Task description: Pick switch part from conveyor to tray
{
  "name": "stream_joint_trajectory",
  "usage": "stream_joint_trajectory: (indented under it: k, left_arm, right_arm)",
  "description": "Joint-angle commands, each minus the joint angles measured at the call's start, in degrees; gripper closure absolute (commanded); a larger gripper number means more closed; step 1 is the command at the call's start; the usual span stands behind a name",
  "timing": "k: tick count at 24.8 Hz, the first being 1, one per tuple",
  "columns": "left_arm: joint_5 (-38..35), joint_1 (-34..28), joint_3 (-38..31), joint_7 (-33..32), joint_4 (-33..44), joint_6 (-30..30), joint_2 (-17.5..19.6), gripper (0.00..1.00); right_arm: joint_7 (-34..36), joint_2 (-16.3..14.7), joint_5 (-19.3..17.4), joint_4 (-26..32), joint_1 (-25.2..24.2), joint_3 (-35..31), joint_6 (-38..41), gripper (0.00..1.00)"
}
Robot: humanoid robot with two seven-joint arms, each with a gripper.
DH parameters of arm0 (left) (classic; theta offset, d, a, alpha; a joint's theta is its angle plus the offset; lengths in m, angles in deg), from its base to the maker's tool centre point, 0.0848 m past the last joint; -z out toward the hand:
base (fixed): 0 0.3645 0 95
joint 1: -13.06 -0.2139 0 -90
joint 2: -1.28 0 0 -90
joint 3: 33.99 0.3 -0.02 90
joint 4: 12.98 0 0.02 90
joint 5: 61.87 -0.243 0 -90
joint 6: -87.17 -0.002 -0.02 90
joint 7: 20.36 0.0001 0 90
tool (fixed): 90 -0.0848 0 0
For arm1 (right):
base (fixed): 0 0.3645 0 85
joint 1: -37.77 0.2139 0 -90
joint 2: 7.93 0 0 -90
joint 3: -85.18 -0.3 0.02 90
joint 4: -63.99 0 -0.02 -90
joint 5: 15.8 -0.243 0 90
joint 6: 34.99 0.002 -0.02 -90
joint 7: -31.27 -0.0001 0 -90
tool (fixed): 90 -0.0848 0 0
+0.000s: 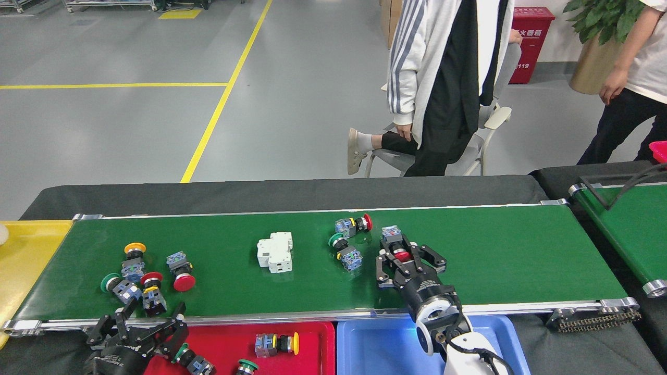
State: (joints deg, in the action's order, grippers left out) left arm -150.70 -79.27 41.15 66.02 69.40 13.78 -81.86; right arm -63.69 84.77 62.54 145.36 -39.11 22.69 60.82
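Two grippers show low in the frame. Right gripper reaches over the conveyor right of centre, its fingers around a red-capped switch part, though contact cannot be told. Left gripper hovers at lower left with fingers spread, holding nothing, at the edge of the red tray. More switches cluster at centre-left of the belt.
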Motion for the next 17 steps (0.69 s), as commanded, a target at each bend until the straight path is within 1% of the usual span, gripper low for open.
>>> stream_joint_trajectory:
  k: [1, 2, 3, 4, 5, 7, 8, 11, 12, 13, 14, 15, 16, 17]
  left_arm:
    - [0.1, 0.4, -0.2, 1.0, 0.1, -1.5, 1.0, 0.53]
    - [0.4, 0.4, -0.2, 1.0, -0.6, -1.4, 1.0, 0.70]
    - [0.6, 0.5, -0.2, 1.1, -1.6, -1.3, 1.0, 0.79]
    - [0.7, 0.6, -0.1, 1.1, -2.3, -1.3, 1.0, 0.84]
    - [0.7, 1.0, 0.2, 1.2, -2.9, -1.2, 1.0, 0.89]
    - [0.7, 1.5, 0.5, 3.3, -2.8, -0.9, 1.2, 0.93]
    - [0.6, 1.2, 0.8, 4.8, -2.0, 0.4, 1.3, 0.94]
    - [0.6, -1.3, 1.0, 5.6, 3.6, 7.2, 1.1, 0.95]
    - [0.7, -2.6, 1.0, 5.6, 5.3, 9.5, 1.2, 0.94]
    - [0.6, -4.9, 0.9, 5.6, 7.8, 13.3, 1.2, 0.93]
    - [0.6, -7.1, 0.5, 5.5, 9.8, 17.5, 1.2, 0.90]
    - [0.7, -8.7, 0.5, 5.4, 11.7, 22.6, 1.1, 0.80]
    - [0.7, -9.7, 0.4, 5.3, 12.6, 26.0, 0.8, 0.73]
    - [0.8, -10.7, 0.4, 5.3, 13.7, 28.4, 0.6, 0.61]
  right_arm:
    - [0.8, 0.1, 0.2, 4.1, -1.0, 4.3, 6.8, 0.88]
    - [0.7, 0.2, 0.7, 4.9, -1.3, 7.9, 7.4, 0.55]
    - [0.8, 0.6, 1.0, 4.9, -1.3, 11.2, 7.2, 0.07]
    - [0.8, 1.3, 1.1, 4.8, -1.3, 13.0, 7.3, 0.00]
    - [0.8, 1.6, 1.2, 4.7, -1.3, 14.8, 7.4, 0.00]
    - [0.8, 1.5, 1.2, 4.7, -1.3, 16.4, 7.6, 0.00]
    - [0.8, 1.5, 1.2, 4.8, -1.5, 16.4, 7.5, 0.00]
    - [0.7, 1.5, 1.0, 5.5, -1.7, 15.3, 7.0, 0.00]
    - [0.7, 1.5, 1.0, 5.8, -1.8, 14.2, 6.5, 0.00]
    - [0.7, 1.3, 0.9, 6.6, -1.9, 11.3, 5.1, 0.00]
    - [0.7, 1.1, 0.9, 7.3, -2.5, 7.2, 3.2, 0.00]
    - [0.8, 1.3, 0.8, 7.9, -4.3, 2.5, 0.3, 0.00]
    - [0.9, 1.4, 0.9, 8.4, -5.6, -0.8, -2.5, 0.00]
    - [1.4, 1.5, 0.9, 9.3, -6.9, -4.8, -6.6, 0.00]
